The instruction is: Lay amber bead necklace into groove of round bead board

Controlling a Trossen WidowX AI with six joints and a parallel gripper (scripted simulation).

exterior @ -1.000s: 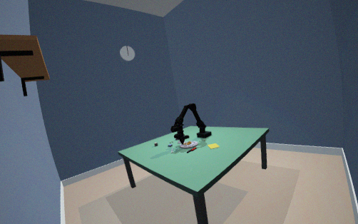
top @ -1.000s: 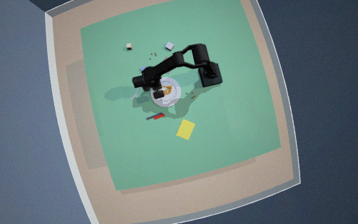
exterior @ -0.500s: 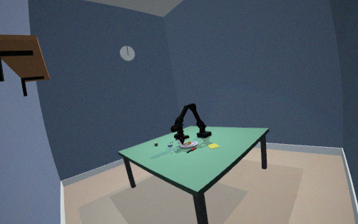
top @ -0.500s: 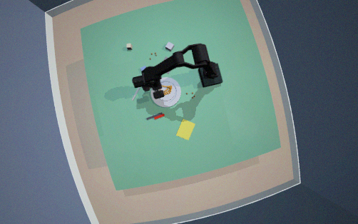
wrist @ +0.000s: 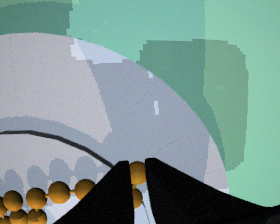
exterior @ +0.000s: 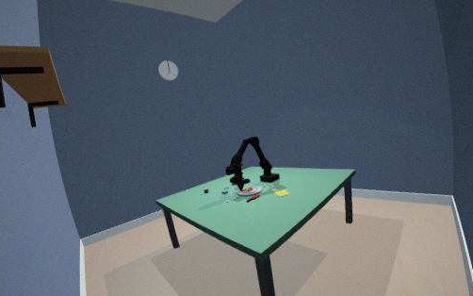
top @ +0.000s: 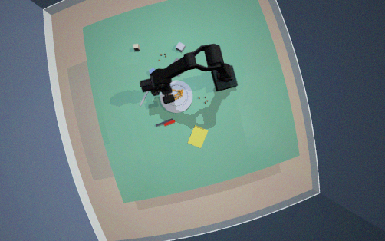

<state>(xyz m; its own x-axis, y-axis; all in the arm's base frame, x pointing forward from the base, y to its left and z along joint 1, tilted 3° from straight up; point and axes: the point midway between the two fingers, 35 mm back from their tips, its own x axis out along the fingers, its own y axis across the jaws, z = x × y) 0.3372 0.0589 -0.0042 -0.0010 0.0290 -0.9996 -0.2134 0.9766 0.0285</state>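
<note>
The black robot gripper [top: 168, 99] [exterior: 241, 189] [wrist: 138, 169] is pinching an orange, round bead of the amber bead necklace [top: 179, 94] [exterior: 248, 189] [wrist: 59, 192], its fingers nearly closed. The necklace is bunching outside the dark groove of the round, pale bead board [top: 185, 103] [exterior: 254, 189] [wrist: 36, 65].

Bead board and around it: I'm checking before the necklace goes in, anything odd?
Small brown beads lie loose beside the round bead board, possibly spilled; the board itself shows no visible damage.

Our arm [top: 190, 61] [exterior: 257, 147] is matte black from base [top: 218, 85] [exterior: 269, 178] to wrist, with chunky, rounded joint housings and a squarish base block. In the wrist view, our black fingers look wedge-shaped, tapering to narrow tips.
</note>
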